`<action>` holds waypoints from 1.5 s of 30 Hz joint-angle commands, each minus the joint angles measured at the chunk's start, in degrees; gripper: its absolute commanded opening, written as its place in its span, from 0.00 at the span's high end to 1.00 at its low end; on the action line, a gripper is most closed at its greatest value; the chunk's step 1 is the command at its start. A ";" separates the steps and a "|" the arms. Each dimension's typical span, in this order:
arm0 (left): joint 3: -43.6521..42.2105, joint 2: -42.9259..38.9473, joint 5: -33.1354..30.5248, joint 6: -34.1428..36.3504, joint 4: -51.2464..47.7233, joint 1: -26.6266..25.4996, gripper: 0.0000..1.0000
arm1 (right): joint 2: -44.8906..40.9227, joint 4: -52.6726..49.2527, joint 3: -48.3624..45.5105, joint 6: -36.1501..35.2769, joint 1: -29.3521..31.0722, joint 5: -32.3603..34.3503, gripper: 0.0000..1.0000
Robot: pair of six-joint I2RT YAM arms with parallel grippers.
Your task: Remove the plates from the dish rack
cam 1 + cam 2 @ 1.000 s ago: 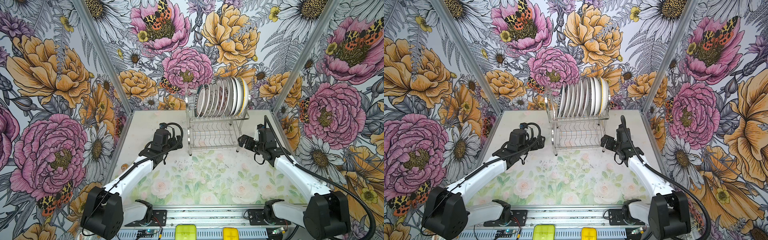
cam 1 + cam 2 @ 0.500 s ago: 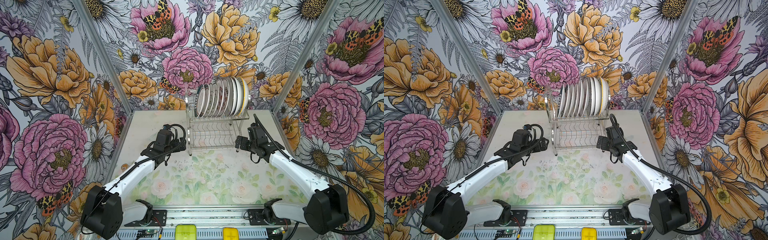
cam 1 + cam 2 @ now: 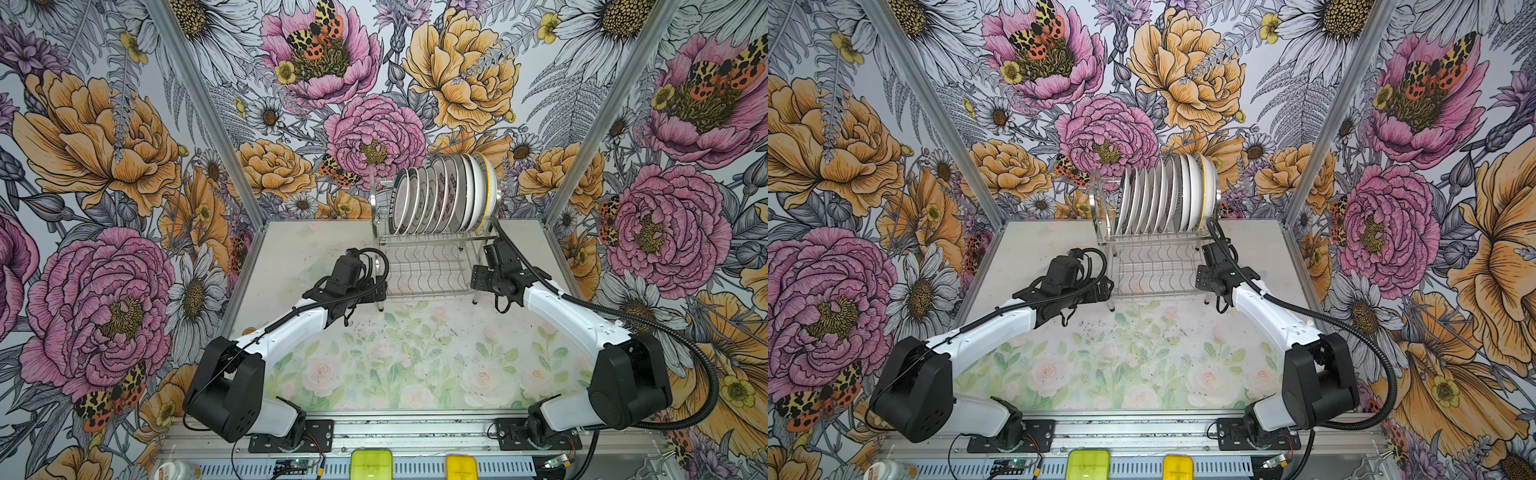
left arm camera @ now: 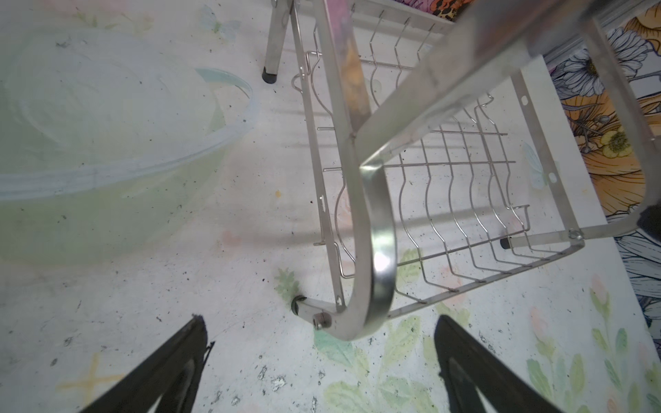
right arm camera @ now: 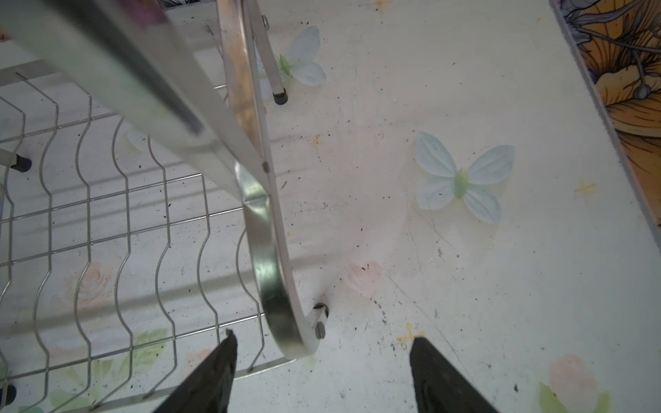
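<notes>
above the table (image 3: 415, 357), left gripper (image 4: 320, 323) and right gripper (image 5: 323, 336) flank dish rack (image 3: 432, 266), agape.

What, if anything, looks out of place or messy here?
Nothing is spilled or broken: the plates stand on edge in the top tier of the dish rack. Only dark specks dirty the table. Curiously, the left hand and right hand sit low by the rack's end frames, not at the plates.

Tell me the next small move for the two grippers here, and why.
Probably close both on the end frames of the dish rack. The left gripper and right gripper are open, each straddling a curved frame band near a front leg; the plates stand in the upper tier at the back, so pulling the rack nearer looks likely.
</notes>
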 commanded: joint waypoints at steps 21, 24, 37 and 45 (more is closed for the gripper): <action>4.79 8.39 -2.14 1.52 4.22 -1.89 0.17 | 6.30 19.98 -5.56 6.35 -0.57 0.95 0.54; 4.94 9.24 -2.24 0.87 4.37 -1.23 0.24 | 6.46 21.10 -6.27 7.13 -1.01 0.62 0.58; 4.79 11.54 -2.44 1.29 5.66 1.82 0.50 | 8.29 24.38 -7.09 7.59 -1.09 -0.89 0.72; 3.87 11.75 -2.00 1.53 6.66 3.47 0.65 | 9.53 25.82 -5.71 5.69 0.05 -1.68 0.78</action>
